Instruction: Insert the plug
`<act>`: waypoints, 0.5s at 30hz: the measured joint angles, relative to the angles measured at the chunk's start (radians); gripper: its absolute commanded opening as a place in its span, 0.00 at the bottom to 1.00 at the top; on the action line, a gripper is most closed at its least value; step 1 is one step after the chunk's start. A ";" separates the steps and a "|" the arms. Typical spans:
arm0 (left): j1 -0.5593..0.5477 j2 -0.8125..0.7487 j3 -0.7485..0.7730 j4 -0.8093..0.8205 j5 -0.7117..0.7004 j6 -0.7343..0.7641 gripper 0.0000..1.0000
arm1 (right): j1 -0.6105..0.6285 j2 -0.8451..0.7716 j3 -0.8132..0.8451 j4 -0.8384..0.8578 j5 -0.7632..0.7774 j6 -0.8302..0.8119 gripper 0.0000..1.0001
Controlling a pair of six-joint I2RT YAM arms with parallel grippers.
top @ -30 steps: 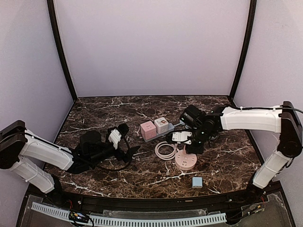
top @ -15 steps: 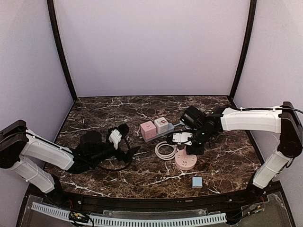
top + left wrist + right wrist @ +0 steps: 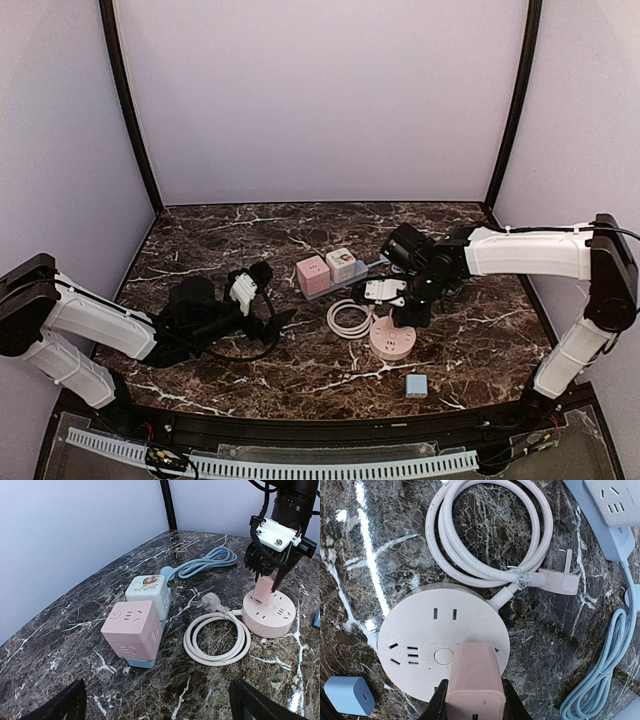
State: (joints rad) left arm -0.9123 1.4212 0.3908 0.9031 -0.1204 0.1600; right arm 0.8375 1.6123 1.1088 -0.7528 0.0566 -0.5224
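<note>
Hardly anything has shifted over the last second: the right arm hangs over the same spot and the left one has not stirred.

The right gripper [image 3: 474, 702] has its two dark fingers pinched against the sides of the pink plug [image 3: 472, 677], a smooth, rounded block held upright. The plug's lower end meets the top of the round socket [image 3: 415, 645], close to the socket's far rim. Its prongs are hidden under the body, so whether it is seated cannot be told. Part of the socket face lies covered by the plug, and the wrist view cuts off the fingers at the bottom edge.

The left gripper [image 3: 160, 707] stands spread wide with nothing between the fingers; only their black tips show at the lower corners of its own view.

The round socket is a flat, matte pink disc with slot openings and a centre button. Its white cord [image 3: 485, 535] lies just beside it in a glossy coil, ending in a three-pin white plug [image 3: 560, 580]. A pink cube [image 3: 132, 627] and a white cube [image 3: 147, 592] sit touching on a pale blue base, and a blue cable [image 3: 210, 560] trails off behind them. A small blue adapter [image 3: 347, 695] lies near the disc. The table [image 3: 200, 240] is dark polished marble with white veins.
</note>
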 measured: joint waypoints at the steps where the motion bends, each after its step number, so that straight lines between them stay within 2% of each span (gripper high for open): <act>1: 0.000 0.000 0.000 0.000 0.002 0.000 1.00 | -0.002 0.001 0.001 -0.001 -0.003 0.000 0.00; 15: 0.001 0.000 0.000 -0.039 0.059 0.013 1.00 | -0.053 0.130 0.124 -0.088 -0.104 -0.010 0.00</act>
State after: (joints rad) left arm -0.9115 1.4212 0.3912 0.8646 -0.0612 0.1726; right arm 0.7845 1.7420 1.2331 -0.8410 -0.0475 -0.5327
